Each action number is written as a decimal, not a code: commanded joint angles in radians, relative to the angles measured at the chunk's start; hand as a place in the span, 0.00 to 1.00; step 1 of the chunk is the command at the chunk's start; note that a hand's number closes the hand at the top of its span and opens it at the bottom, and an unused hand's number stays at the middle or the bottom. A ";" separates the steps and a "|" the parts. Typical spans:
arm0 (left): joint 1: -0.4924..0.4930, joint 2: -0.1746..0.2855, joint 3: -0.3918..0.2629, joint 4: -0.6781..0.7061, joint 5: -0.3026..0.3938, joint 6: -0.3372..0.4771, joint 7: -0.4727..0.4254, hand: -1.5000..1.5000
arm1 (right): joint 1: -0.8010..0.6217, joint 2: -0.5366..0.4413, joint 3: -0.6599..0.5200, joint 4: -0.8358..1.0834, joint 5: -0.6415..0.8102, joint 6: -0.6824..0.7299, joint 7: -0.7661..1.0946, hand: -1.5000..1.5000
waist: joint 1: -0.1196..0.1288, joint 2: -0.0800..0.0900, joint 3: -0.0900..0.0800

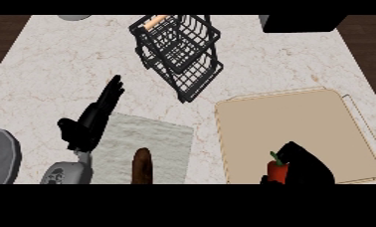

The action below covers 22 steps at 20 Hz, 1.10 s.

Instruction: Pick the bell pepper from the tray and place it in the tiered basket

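A pale marble tabletop [66, 66] with faint brown veins fills most of the frame. Strips of dark wooden floor [11, 29] show at the upper left and upper right corners.

A red bell pepper [277, 172] sits at the lower right, over the near edge of a beige tray [294, 121]. Its long axis runs roughly up and down the frame, with the green stem pointing up and slightly left. The right hand [307, 164] curls round the pepper's right side, and a dark part of it shows below the pepper's left. The pepper's underside and most of this hand are cut off at the lower edge.

A black wire tiered basket [178, 52] stands at the upper centre, well apart from the pepper. Its tan wooden handle is at the top of its frame.

The left hand [92, 119], at the lower left, is spread flat with straight fingers pointing to the upper right, beside a white cloth [158, 141]. A brown object [141, 165] lies on the cloth, partly cut off.
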 commanded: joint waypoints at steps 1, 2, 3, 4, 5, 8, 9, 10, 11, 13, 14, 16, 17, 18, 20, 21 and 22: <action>0.010 0.033 0.029 -0.030 0.023 -0.019 0.020 0.50 | 0.062 0.083 0.056 -0.197 0.113 -0.094 0.123 1.00 | 0.001 -0.003 0.002; -0.022 -0.012 0.005 0.036 0.000 0.005 -0.015 0.50 | 0.057 0.133 0.105 -0.222 0.159 -0.104 0.130 1.00 | -0.013 0.000 0.001; 0.018 0.002 -0.006 -0.017 -0.008 0.003 0.008 0.50 | 0.038 0.166 0.109 -0.245 0.163 -0.146 0.095 1.00 | 0.002 -0.005 0.002; 0.036 0.006 -0.009 -0.015 0.005 -0.020 -0.001 0.50 | -0.006 0.171 0.125 -0.287 0.198 -0.134 0.107 1.00 | 0.009 -0.005 0.001; 0.011 -0.003 -0.011 0.008 -0.015 0.002 -0.001 0.50 | -0.003 0.172 0.162 -0.305 0.268 -0.126 0.109 1.00 | 0.005 -0.001 0.001; 0.002 -0.016 -0.012 0.008 -0.011 0.003 -0.010 0.50 | -0.147 0.174 0.225 -0.355 0.367 -0.001 0.185 1.00 | 0.023 0.006 0.001; 0.002 0.015 0.009 0.018 0.006 -0.030 -0.029 0.50 | -0.149 0.175 0.239 -0.398 0.379 0.035 0.203 1.00 | 0.022 0.006 0.001; -0.004 0.001 -0.006 0.014 -0.007 -0.017 -0.014 0.50 | -0.256 0.175 0.220 -0.388 0.357 0.091 0.248 1.00 | 0.029 0.008 0.001; -0.023 -0.021 -0.029 -0.002 -0.022 0.001 0.010 0.50 | -0.333 0.175 0.206 -0.384 0.330 0.143 0.292 1.00 | 0.035 0.009 0.000; -0.002 -0.022 -0.036 -0.041 -0.021 0.007 0.050 0.50 | -0.418 0.176 0.207 -0.394 0.329 0.217 0.326 1.00 | 0.041 0.006 0.000; -0.043 -0.018 -0.013 0.026 -0.011 -0.005 0.008 0.50 | -0.464 0.176 0.187 -0.379 0.292 0.214 0.341 1.00 | 0.036 0.010 -0.001; -0.032 -0.025 -0.026 -0.001 -0.010 -0.005 0.042 0.50 | -0.537 0.176 0.149 -0.329 0.259 0.205 0.362 1.00 | 0.043 0.009 0.000; -0.017 -0.015 -0.028 -0.007 -0.009 -0.021 0.006 0.50 | -0.584 0.176 0.112 -0.328 0.245 0.205 0.367 1.00 | 0.051 0.009 -0.001; -0.015 -0.016 -0.040 -0.036 -0.016 -0.016 0.035 0.50 | -0.625 0.176 -0.013 -0.297 0.191 0.201 0.306 1.00 | 0.064 0.014 0.000; -0.045 -0.040 -0.046 0.004 -0.033 0.007 0.017 0.50 | -0.729 0.176 -0.022 -0.182 0.154 0.161 0.340 1.00 | 0.066 0.016 -0.001; -0.031 -0.014 -0.032 -0.011 -0.008 -0.028 0.015 0.50 | -0.752 0.176 -0.055 -0.147 0.136 0.160 0.347 1.00 | 0.078 0.016 -0.001; -0.045 -0.012 -0.030 0.013 -0.013 -0.030 0.002 0.50 | -0.793 0.176 -0.070 -0.110 0.098 0.168 0.348 1.00 | 0.072 0.017 -0.001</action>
